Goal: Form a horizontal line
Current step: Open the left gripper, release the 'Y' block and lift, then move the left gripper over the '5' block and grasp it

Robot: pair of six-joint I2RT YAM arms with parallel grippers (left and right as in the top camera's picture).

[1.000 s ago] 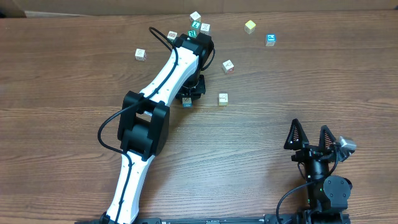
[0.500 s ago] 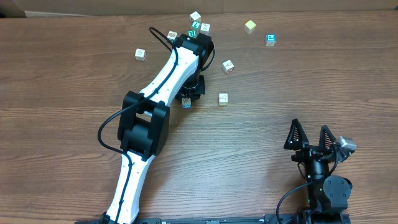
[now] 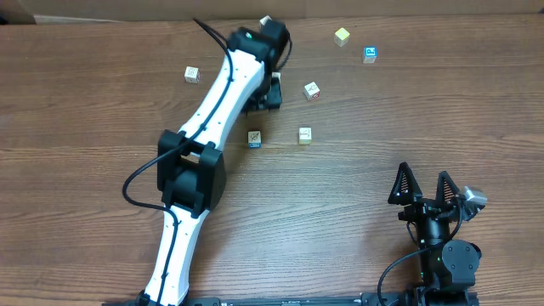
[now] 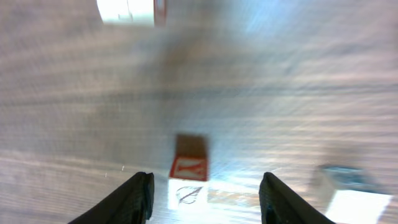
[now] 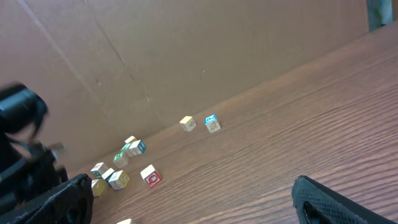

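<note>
No horizontal line of touching cubes is in view; the small pale cubes lie apart. One blue-marked cube (image 3: 254, 138) rests free on the table, a gap to the left of another cube (image 3: 304, 134). My left gripper (image 3: 266, 95) hovers farther back, beyond those two. In the blurred left wrist view it (image 4: 206, 183) is open, and a cube with a red side (image 4: 188, 167) stands on the wood between its fingers without touching them. My right gripper (image 3: 422, 189) stands open and holds nothing at the near right, also seen in its wrist view (image 5: 199, 205).
Loose cubes lie at the back: one at the left (image 3: 192, 74), a red-marked one (image 3: 312, 90), a yellow one (image 3: 342, 36) and a blue one (image 3: 370, 54). The right wrist view shows a cluster of several cubes (image 5: 118, 168) by the brown cardboard wall (image 5: 186, 56).
My left gripper has opened, letting go of the blue-marked cube, which stays beside the other cube. The gripper has pulled away toward the back of the table. The right arm has not moved.
</note>
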